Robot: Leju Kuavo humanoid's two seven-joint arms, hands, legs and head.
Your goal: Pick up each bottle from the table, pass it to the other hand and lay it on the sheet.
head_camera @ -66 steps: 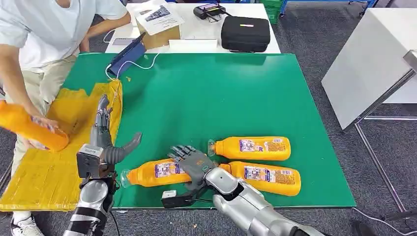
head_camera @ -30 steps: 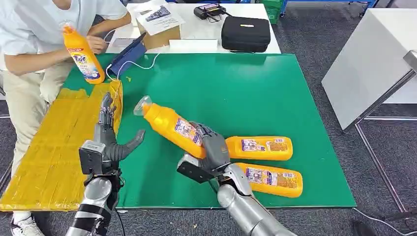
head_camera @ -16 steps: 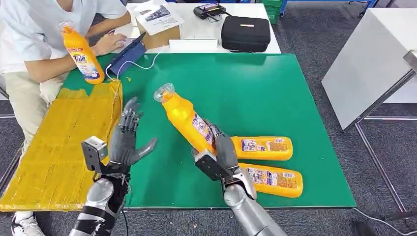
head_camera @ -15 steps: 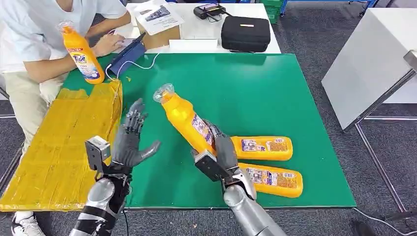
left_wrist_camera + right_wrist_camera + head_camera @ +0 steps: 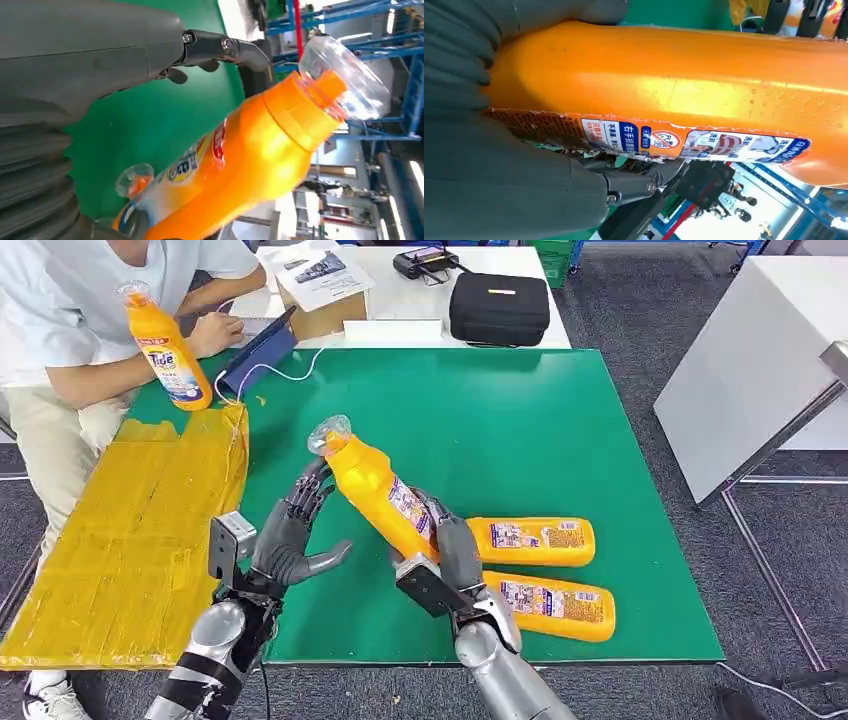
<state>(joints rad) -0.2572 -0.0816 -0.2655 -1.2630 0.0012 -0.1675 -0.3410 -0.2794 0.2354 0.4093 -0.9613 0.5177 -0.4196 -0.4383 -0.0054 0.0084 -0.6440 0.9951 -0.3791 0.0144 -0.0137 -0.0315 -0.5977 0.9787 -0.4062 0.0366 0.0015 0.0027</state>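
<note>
The right hand (image 5: pixel 452 552) clamps the low end of the tilted bottle (image 5: pixel 378 490) above the green table (image 5: pixel 520 420), while the left hand (image 5: pixel 290 535), fingers apart, reaches its neck; releasing early risks dropping it short of the yellow sheet (image 5: pixel 120 530)

Silver jointed arms, grey ribbed wrist covers, dark grey left hand (image 5: pixel 290 540) and right hand (image 5: pixel 450 550) with small screws.
</note>
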